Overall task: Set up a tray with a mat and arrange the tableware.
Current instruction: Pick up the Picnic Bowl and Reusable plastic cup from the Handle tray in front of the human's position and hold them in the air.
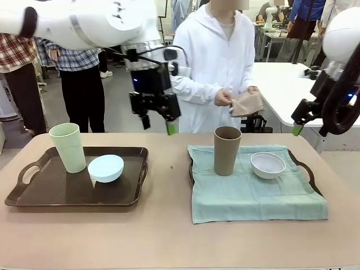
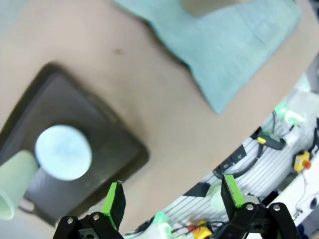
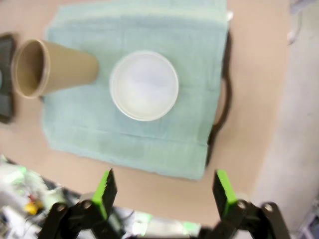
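Now, tall brown cup, round white bowl, left gripper and right gripper spread wide, empty.

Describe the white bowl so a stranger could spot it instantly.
Look to the dark tray on the robot's right, draped with a pale green cloth mat. Beside the tall brown cup sits the small round white bowl; the other bowl is light blue, on the bare left tray.

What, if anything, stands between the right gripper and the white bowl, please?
Nothing visible does. The right gripper hangs raised with open jaws, and its wrist view sees the white bowl whole on the mat. The brown cup stands off to one side.
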Robot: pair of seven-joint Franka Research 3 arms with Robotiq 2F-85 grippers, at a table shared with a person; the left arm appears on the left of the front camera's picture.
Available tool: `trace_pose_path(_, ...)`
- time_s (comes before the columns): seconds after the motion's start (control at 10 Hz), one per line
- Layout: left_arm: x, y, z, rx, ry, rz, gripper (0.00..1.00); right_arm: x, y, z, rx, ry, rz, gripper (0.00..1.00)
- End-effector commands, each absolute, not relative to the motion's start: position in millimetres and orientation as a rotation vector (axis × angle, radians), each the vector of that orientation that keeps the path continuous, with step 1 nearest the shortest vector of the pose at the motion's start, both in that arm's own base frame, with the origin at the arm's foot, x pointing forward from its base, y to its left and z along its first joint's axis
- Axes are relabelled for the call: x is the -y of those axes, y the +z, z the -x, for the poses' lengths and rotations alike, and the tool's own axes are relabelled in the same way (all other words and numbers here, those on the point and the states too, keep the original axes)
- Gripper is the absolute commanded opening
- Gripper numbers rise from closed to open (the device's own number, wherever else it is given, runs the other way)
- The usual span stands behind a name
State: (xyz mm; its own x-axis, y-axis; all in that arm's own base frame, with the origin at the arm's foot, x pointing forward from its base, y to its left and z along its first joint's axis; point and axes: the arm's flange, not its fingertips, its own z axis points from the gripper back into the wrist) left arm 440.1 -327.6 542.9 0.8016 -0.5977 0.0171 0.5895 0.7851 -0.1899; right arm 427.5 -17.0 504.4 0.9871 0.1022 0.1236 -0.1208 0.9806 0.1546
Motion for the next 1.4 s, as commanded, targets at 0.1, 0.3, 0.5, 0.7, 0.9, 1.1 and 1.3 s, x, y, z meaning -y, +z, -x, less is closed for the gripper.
trace_pose_path(0.1, 211.7, 549.9, -416.1, -0.057, -0.547, 0.238, 1.00, 43.3, 501.1, -393.3, 0.160, 0.044, -0.266, 0.99)
trace_pose_path(0.3, 142.5, 557.8, -407.4, -0.026, -0.504, 0.274, 1.00, 72.2, 499.1, -378.7, 0.170, 0.007, -0.356, 0.99)
trace_pose_path(0.5, 124.5, 567.6, -389.3, 0.070, -0.490, 0.252, 1.00, 65.1, 504.1, -387.7, 0.159, 0.000, -0.296, 0.99)
trace_pose_path(0.7, 130.5, 564.4, -411.3, -0.024, -0.486, 0.262, 1.00, 65.1, 504.1, -387.7, 0.159, 0.000, -0.296, 0.99)
trace_pose_path(0.9, 95.7, 579.9, -403.3, 0.013, -0.495, 0.313, 1.00, 84.6, 505.2, -381.9, 0.165, 0.007, -0.401, 0.99)
trace_pose_path(1.1, 27.4, 582.4, -399.8, 0.082, -0.504, 0.547, 1.00, 131.6, 500.1, -376.6, 0.180, -0.037, -0.636, 0.99)
trace_pose_path(1.3, -26.1, 577.0, -390.6, 0.127, -0.469, 0.722, 1.00, 158.4, 492.6, -371.0, 0.207, -0.076, -0.811, 0.99)
